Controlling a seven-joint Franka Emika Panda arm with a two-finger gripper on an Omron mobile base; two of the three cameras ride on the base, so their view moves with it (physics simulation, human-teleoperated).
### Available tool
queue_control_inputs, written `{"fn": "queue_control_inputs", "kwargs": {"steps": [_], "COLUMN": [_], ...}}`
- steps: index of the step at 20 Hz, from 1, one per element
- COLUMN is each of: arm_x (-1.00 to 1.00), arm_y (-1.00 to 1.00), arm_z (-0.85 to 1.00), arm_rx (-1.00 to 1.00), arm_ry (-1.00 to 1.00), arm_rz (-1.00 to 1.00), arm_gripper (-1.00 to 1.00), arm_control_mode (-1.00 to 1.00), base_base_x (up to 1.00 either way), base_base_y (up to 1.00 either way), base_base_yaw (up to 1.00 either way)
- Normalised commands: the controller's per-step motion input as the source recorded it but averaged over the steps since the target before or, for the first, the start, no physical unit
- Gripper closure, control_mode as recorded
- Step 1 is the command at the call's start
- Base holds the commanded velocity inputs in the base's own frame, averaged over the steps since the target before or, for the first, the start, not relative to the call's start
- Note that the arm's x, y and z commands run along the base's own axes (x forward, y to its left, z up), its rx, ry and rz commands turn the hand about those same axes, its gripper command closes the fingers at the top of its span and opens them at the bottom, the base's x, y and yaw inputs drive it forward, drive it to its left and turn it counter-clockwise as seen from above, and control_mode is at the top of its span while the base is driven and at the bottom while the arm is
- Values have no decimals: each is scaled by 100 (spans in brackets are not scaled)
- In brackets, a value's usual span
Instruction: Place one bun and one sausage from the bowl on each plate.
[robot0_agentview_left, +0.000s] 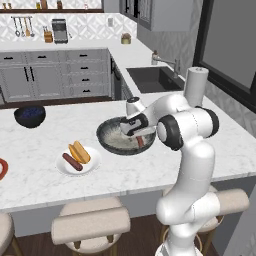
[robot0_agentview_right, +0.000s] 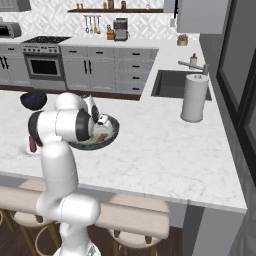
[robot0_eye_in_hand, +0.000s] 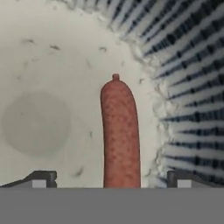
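You have the gripper (robot0_eye_in_hand: 112, 181) low inside the wide grey bowl (robot0_agentview_left: 107, 131), which sits near the middle of the marble table (robot0_agentview_left: 210, 150), well back from the front edge where the stools (robot0_agentview_left: 90, 225) stand. To the right of the bowl the table runs bare toward the paper towel roll (robot0_agentview_right: 194, 97) and the sink (robot0_agentview_right: 172, 84), so there is free room on that side. To the left, the white plate (robot0_agentview_left: 95, 162) lies just beside the bowl, nearer the front edge, and already carries a bun (robot0_agentview_left: 80, 151) and a dark sausage (robot0_agentview_left: 72, 161). The red-rimmed plate (robot0_agentview_left: 2, 169) is cut off at the left border of the left base view. The small dark blue bowl (robot0_agentview_left: 30, 115) stands farther back on the left.

Your jaws are spread wide and hold nothing. In the hand view the sausage (robot0_eye_in_hand: 119, 135) in the bowl lies lengthwise between the two fingertips (robot0_eye_in_hand: 41, 179), a clear gap on each side, close to the ribbed dark wall of the bowl. One end of it points away from the hand.
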Motion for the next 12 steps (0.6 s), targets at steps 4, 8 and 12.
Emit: {"fn": "queue_control_inputs", "kwargs": {"steps": [4, 8, 12], "arm_x": [0, 0, 0], "arm_y": [0, -1, -3], "arm_z": [-41, -43, -17], "arm_rx": [0, 0, 0], "arm_ry": [0, -3, -5], "arm_rz": [-1, -2, -1], "arm_gripper": [-100, 100, 100], "arm_control_mode": [-100, -100, -100], "base_base_x": [0, 0, 0], "base_base_y": [0, 0, 0], "base_base_yaw": [0, 0, 0]}}
